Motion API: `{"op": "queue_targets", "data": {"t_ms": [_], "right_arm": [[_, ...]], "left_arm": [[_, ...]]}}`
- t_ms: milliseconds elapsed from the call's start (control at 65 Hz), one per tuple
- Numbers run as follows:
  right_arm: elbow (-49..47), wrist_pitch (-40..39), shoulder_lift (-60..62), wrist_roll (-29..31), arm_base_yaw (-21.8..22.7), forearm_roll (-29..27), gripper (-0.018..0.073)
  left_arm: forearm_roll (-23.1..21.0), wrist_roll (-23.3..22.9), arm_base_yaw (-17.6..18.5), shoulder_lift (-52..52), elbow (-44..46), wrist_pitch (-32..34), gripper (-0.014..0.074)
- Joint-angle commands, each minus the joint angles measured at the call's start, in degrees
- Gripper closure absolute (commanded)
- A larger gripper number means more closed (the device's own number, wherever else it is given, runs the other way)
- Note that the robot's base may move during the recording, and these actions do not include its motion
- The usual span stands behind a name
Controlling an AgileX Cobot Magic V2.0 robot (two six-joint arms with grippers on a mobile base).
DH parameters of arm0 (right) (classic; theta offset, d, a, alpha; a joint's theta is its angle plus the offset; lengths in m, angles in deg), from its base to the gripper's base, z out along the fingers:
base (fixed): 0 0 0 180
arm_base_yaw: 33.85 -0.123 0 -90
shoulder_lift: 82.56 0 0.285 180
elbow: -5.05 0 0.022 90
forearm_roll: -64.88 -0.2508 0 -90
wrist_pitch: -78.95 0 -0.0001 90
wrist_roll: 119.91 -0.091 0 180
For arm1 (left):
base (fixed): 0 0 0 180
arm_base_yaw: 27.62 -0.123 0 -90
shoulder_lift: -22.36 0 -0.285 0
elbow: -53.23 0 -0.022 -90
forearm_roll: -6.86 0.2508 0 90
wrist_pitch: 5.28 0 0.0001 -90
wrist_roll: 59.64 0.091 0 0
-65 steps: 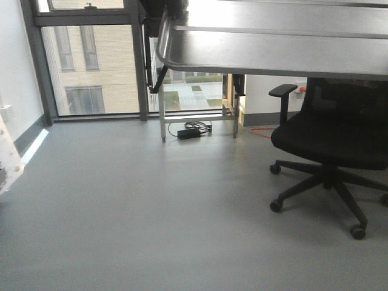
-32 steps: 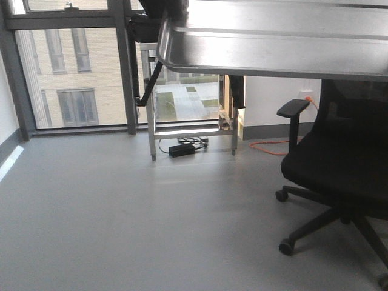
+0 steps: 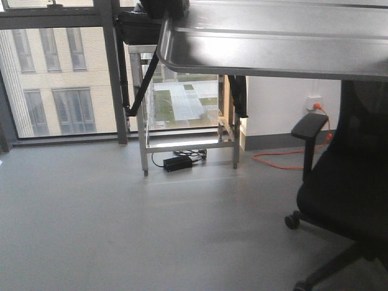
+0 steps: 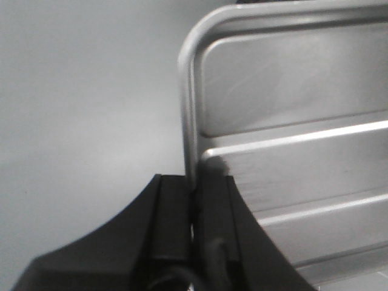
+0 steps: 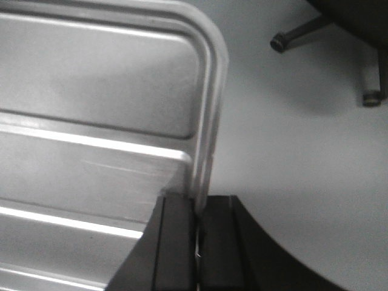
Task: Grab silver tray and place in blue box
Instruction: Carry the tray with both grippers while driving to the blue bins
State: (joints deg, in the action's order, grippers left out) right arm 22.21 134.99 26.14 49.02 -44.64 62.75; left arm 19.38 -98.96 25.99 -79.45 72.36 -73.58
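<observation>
My left jaws and my right jaws are each clamped tight on the raised rim of the silver tray (image 3: 273, 54), a shiny, shallow pan with rounded corners and long base ridges, held above the floor (image 3: 121, 230) at 1 o'clock in the front view.

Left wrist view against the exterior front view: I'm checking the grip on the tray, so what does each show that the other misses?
Only the left wrist view shows the left arm's black fingers pinched shut on the raised rim of the shiny silver metal tray, one on each side of it. Only the exterior view shows the black office chair, the orange cable, the metal-framed stand and the windows. Both show the tray and the bare grey floor.
</observation>
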Motion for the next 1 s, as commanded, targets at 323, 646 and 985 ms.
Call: {"op": "queue_targets", "data": {"t_ms": [323,646,985], "right_arm": [[-2.2,-2.8,1.2,1.0,0.4,3.2,0.0503],[-2.2,-2.8,1.2,1.0,0.4,3.2,0.0503],[-2.2,-2.8,1.2,1.0,0.4,3.2,0.0503]], "left_arm": [[2.7,1.5,0.0,2.8,1.2,-5.9,0.0693],[2.7,1.5,0.0,2.8,1.2,-5.9,0.0693],[2.7,1.5,0.0,2.8,1.2,-5.8,0.0693]]}}
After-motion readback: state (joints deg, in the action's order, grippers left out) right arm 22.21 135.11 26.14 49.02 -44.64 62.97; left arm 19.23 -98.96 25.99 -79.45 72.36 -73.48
